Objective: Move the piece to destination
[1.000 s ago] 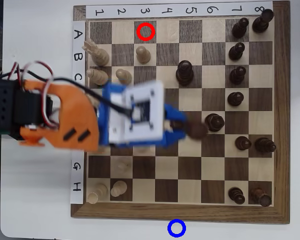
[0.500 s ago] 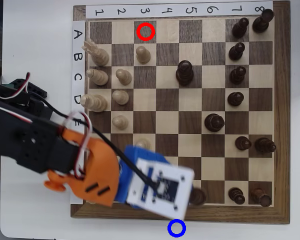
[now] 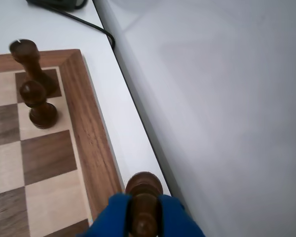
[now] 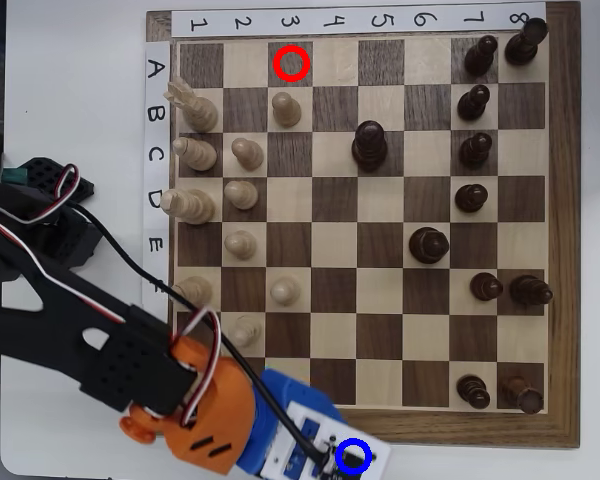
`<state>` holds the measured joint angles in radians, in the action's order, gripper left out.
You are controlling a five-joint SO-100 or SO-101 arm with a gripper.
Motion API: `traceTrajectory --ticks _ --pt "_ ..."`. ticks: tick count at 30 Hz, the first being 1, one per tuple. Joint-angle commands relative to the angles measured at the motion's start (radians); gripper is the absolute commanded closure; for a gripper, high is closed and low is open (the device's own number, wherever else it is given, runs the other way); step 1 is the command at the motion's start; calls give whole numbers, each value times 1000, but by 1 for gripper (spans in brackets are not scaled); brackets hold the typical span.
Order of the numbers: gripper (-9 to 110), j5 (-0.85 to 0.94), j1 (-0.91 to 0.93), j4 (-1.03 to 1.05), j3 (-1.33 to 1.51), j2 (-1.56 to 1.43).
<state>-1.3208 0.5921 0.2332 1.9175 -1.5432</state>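
The piece [image 3: 144,200], a dark-brown pawn with a round head, sits between my blue fingers [image 3: 113,215] at the bottom of the wrist view. My gripper [image 3: 144,219] is shut on it, just off the chessboard's wooden rim [image 3: 91,133], over the white table strip near the table's edge. In the overhead view my gripper [image 4: 342,458] is below the board's lower edge, and the blue ring [image 4: 353,456] lies right over its tip. The inside of the ring looks dark there; the pawn itself is hard to make out.
Two dark pieces [image 3: 37,101] stand on the board's corner squares in the wrist view. A black cable [image 3: 84,22] crosses the table. The table edge [image 3: 148,133] drops off to the right. A red ring [image 4: 291,62] marks a square on the overhead board, with several pale and dark pieces around.
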Motion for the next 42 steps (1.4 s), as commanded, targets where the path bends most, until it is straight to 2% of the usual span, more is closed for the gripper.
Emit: traceTrajectory --ticks 1,23,42 --pt "101 38 84 -141 -242 32" --pt "101 -11 51 -196 -305 155" --pt "101 -120 -23 11 -337 152"
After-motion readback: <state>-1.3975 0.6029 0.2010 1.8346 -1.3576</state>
